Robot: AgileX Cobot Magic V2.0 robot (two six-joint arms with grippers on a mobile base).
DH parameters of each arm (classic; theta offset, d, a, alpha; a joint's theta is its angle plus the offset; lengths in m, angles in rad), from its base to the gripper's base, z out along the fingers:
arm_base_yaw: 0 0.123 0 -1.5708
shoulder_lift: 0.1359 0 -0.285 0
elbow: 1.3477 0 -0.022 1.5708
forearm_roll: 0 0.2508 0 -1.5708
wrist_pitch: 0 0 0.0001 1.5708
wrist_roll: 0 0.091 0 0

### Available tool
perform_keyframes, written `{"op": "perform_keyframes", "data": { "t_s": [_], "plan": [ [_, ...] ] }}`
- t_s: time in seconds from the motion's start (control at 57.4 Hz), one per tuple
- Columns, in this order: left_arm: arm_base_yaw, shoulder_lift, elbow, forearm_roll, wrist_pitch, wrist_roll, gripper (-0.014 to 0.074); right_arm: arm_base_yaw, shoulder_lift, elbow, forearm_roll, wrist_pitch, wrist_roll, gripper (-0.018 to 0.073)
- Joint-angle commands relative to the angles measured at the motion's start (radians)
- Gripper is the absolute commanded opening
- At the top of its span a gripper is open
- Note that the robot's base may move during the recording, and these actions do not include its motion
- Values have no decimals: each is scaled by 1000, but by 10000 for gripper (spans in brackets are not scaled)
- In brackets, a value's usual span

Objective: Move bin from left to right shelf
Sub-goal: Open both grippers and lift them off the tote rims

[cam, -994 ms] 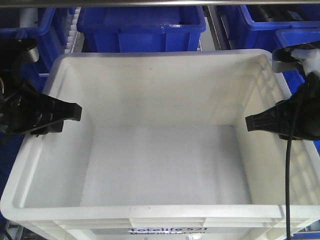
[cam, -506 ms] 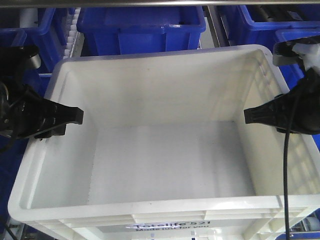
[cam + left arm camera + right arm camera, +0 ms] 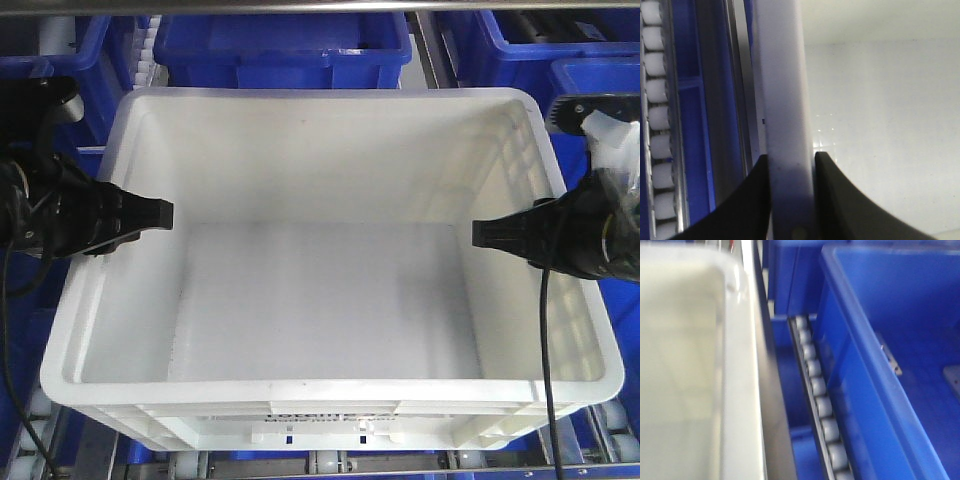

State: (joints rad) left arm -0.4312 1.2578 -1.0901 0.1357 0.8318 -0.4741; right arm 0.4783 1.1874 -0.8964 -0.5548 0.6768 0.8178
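Observation:
The large white bin (image 3: 320, 300) fills the middle of the front view, empty inside, with the top of its black print just showing on the near side. My left gripper (image 3: 108, 222) straddles its left wall. In the left wrist view the two black fingers (image 3: 791, 160) are shut on the white rim (image 3: 782, 90). On the opposite wall my right gripper (image 3: 560, 240) straddles the rim with one finger inside the bin. The right wrist view shows the rim (image 3: 742, 365), not the jaws. White rollers of the right shelf (image 3: 320, 466) show under the bin's near edge.
Blue bins stand behind the white bin (image 3: 285, 50) and at the back right (image 3: 520, 45). Another blue bin (image 3: 890, 340) sits close to its right side, past a roller lane (image 3: 817, 390). A roller lane (image 3: 657, 120) runs on the left. A metal bar (image 3: 320, 6) crosses overhead.
The bin has moved away from the camera and down, levelling out, with both grippers staying on its side walls. Rollers now show below its near edge.

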Motion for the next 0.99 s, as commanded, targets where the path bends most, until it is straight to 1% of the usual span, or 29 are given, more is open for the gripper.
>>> {"op": "perform_keyframes", "data": {
  "t_s": [0.0, 0.122, 0.296, 0.401, 0.575, 0.663, 0.785, 0.872, 0.976],
  "plan": [
    [-9, -39, -37, -55, -148, 16, -6, -1, 4, -40, -87, -124, 117, 18],
    [-9, -39, -37, -55, -133, 16, -6, -1, 35, -40, -87, -96, 113, 22],
    [-9, -39, -37, -55, -120, 16, -1, -1, 56, -40, -101, -100, 114, 46],
    [-9, -39, -27, -55, -118, 16, 14, -1, 58, -40, -119, -105, 114, 72],
    [-9, -39, 26, -55, -125, 18, 53, -1, 58, -40, -113, -107, 114, 139],
    [-9, -39, 54, -55, -125, 21, 85, -1, 58, -40, -112, -102, 114, 186],
    [-9, -39, 58, -56, -131, 21, 152, -1, 58, -40, -112, -99, 114, 259],
    [-9, -39, 58, -56, -135, 21, 219, -1, 58, -40, -112, -92, 114, 320],
    [-9, -40, 58, -56, -130, 21, 319, -1, 57, -40, -112, -77, 114, 368]
  ]
}}
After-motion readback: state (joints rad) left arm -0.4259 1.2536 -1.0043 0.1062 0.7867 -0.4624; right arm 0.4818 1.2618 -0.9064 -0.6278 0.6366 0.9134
